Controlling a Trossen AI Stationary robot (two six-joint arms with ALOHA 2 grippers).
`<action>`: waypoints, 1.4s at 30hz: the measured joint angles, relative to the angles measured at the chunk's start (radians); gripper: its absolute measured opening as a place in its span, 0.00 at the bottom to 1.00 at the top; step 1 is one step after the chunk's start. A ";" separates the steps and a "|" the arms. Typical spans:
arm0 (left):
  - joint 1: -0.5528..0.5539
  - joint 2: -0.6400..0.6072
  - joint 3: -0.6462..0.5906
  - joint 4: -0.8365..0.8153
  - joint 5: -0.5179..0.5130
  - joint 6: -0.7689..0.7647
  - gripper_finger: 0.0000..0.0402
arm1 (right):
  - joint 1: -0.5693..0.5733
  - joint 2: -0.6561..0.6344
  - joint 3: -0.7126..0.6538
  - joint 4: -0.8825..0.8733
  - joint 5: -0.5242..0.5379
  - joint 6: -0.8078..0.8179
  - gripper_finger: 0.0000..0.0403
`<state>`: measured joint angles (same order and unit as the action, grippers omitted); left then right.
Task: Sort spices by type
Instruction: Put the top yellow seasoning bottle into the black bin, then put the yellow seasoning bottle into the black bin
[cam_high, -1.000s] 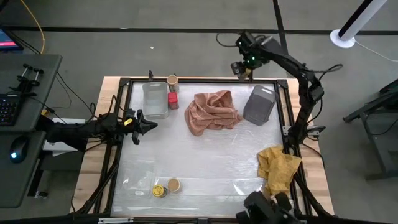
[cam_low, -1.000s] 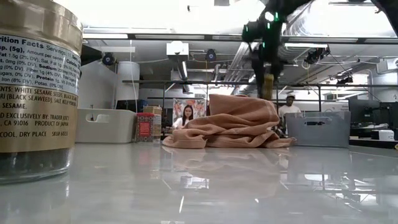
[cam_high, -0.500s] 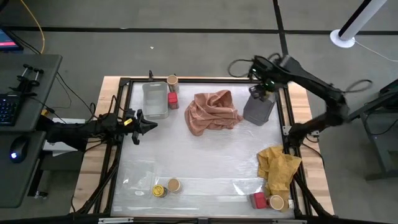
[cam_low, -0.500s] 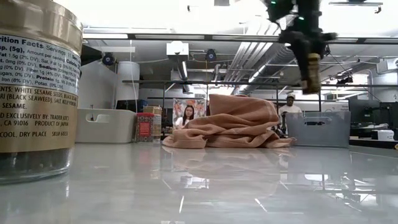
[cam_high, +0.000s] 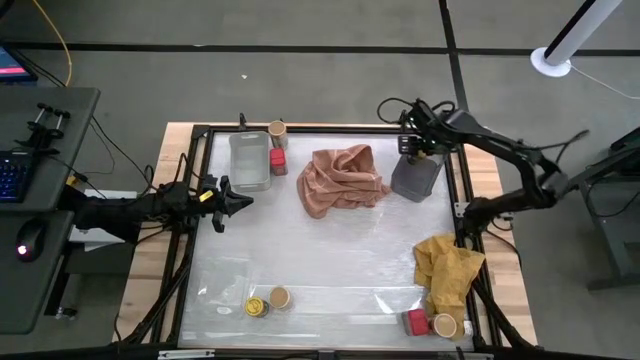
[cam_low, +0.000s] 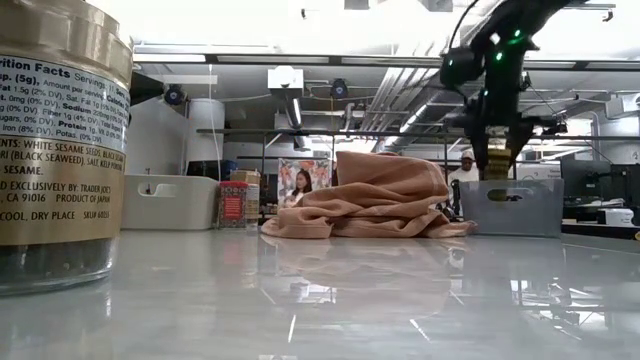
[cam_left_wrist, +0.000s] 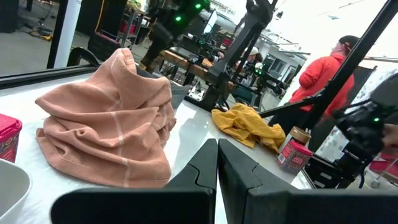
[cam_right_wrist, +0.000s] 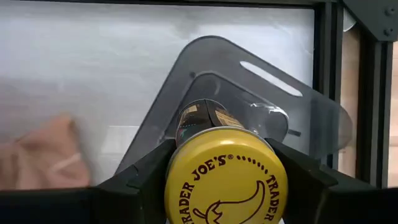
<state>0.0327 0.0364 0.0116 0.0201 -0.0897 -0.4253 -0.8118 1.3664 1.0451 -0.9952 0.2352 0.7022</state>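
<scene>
Right wrist view shows the right gripper (cam_right_wrist: 225, 180) pinching a yellow-lid jar (cam_right_wrist: 226, 177) between its fingers (cam_right_wrist: 142, 177). Just past the fingertips, below the jar, sits the grey tray (cam_right_wrist: 205, 74). The step looks like dropping this spice in; next, lower it and let go. Farther off, the left gripper (cam_high: 232, 203) waits, fingers pressed together, probably holding nothing.

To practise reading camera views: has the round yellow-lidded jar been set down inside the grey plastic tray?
No, the right gripper holds the yellow-lidded jar above the grey tray.
</scene>
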 joint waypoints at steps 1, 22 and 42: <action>0.000 0.000 0.000 0.000 0.000 0.000 0.00 | -0.008 0.019 0.003 0.004 0.002 -0.004 0.53; 0.000 0.000 0.000 0.000 0.000 0.000 0.00 | -0.046 0.126 0.040 0.050 -0.048 -0.087 0.76; 0.000 -0.001 0.000 0.291 -0.083 -0.388 0.00 | -0.021 -0.149 0.358 -0.205 0.019 -0.156 0.77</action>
<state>0.0326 0.0357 0.0116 0.3114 -0.1730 -0.8129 -0.8327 1.2175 1.4033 -1.2003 0.2544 0.5464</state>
